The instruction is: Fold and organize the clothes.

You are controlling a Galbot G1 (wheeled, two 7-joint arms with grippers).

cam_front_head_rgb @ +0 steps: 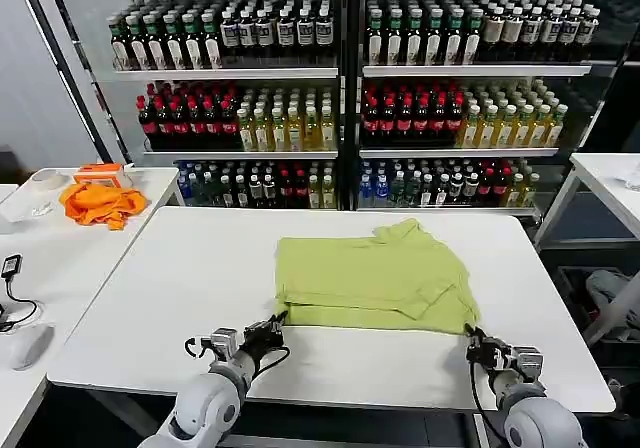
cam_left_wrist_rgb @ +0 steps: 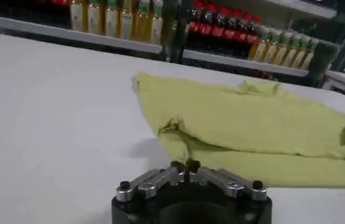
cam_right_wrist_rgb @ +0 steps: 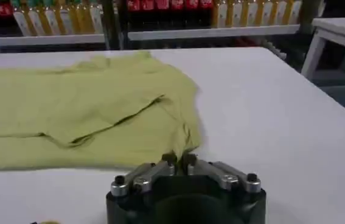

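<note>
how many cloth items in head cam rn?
2. The yellow-green T-shirt lies partly folded on the centre table, between the left gripper and right gripper. The orange cloth sits bunched on the side table at left.

The T-shirt [cam_front_head_rgb: 372, 276] is a plain, light yellow-green, lying on a white worktop [cam_front_head_rgb: 160, 298]. Left of the T-shirt, on another white worktop, sits a bright orange cloth [cam_front_head_rgb: 100, 203]. Both grippers are black with silver-grey parts.

Bright, even light falls from overhead. The T-shirt [cam_left_wrist_rgb: 251, 128] casts a soft shadow on the white table [cam_left_wrist_rgb: 50, 122], and the shelved bottles [cam_left_wrist_rgb: 117, 18] behind are blurred.
</note>
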